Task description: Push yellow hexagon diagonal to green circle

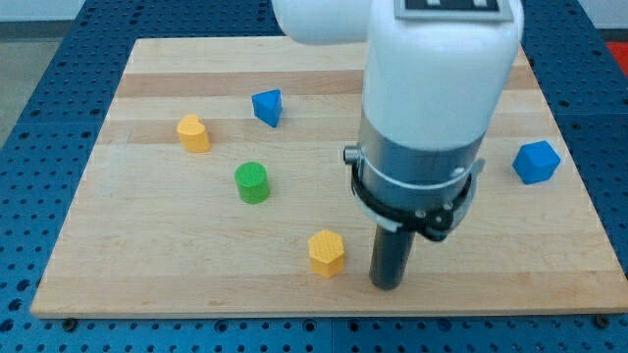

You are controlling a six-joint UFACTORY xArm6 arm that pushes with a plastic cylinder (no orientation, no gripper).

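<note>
A yellow hexagon [326, 252] lies near the board's bottom edge, left of centre. A green circle [252, 182] sits up and to the left of it. My tip [387, 285] rests on the board just right of the yellow hexagon, a small gap apart from it. The white and grey arm body [432, 108] rises above the tip and hides the board behind it.
A second yellow block [194, 133] lies at the view's left, above the green circle. A blue triangular block [267, 107] sits near the top. A blue cube [536, 162] sits at the view's right. The wooden board [147, 255] lies on a blue perforated table.
</note>
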